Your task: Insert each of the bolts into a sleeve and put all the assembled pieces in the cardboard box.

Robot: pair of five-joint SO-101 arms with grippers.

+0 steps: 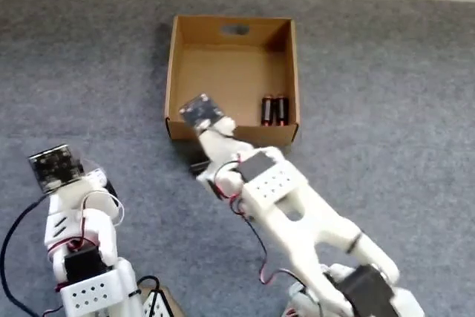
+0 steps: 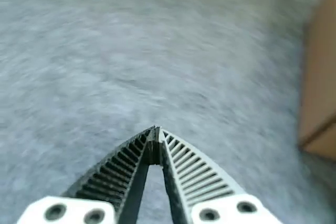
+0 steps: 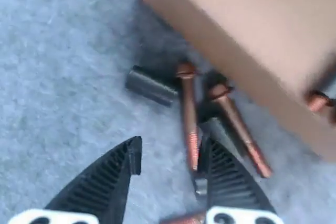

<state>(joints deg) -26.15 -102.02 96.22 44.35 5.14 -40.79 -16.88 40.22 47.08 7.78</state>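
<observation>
My right gripper (image 3: 170, 156) is open just above the carpet, in front of the cardboard box (image 3: 247, 35). One copper bolt (image 3: 187, 114) lies between its fingertips, close to one finger (image 3: 223, 177). A second bolt (image 3: 239, 129) lies beside it, nearer the box wall. A black sleeve (image 3: 149, 85) rests on its side just left of the bolts' heads. In the high view the right arm (image 1: 271, 183) leans over the front wall of the box (image 1: 178, 72), where two assembled pieces (image 1: 273, 109) lie in the front right corner. My left gripper (image 2: 156, 132) is shut and empty over bare carpet.
Grey carpet covers the whole table. The left arm (image 1: 74, 206) stands at the lower left, well away from the box. A box corner (image 2: 320, 77) shows in the left wrist view. Another bolt's end (image 3: 181, 217) lies under the right gripper's base.
</observation>
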